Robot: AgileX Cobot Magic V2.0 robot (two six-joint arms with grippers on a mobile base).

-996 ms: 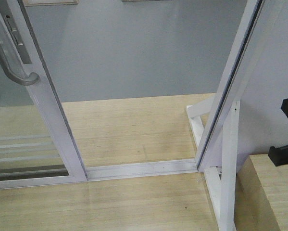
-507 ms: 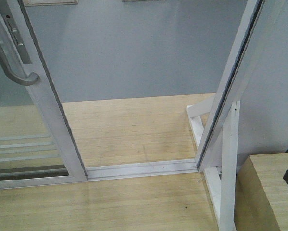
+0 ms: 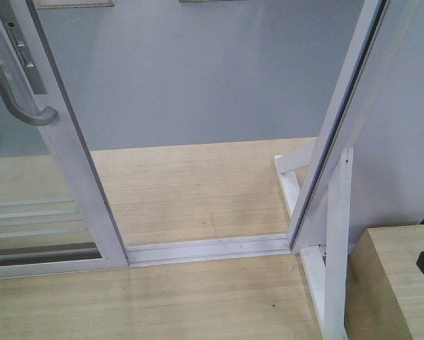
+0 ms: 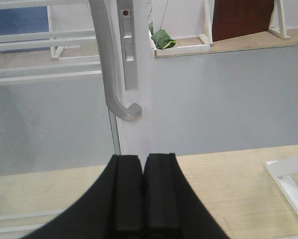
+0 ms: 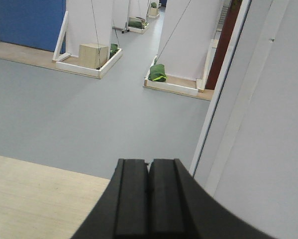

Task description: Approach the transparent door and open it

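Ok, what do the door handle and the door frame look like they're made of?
The handle looks like brushed or satin metal, possibly aluminium: even grey, soft matte sheen. The transparent door has a glossy white frame, likely painted or coated metal, judging by its smooth reflective faces; the panel is clear, seemingly glass.

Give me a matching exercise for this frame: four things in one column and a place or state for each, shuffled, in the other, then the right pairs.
Things:
1. transparent door
2. pull handle
3. left gripper
4. floor track

Places or states:
A. jaws pressed together, nothing between them
B. slid to the left, doorway open
C. grey, curved, free of any grip
D. white, running across the wooden floor

Pairs: 1-B, 2-C, 3-A, 4-D
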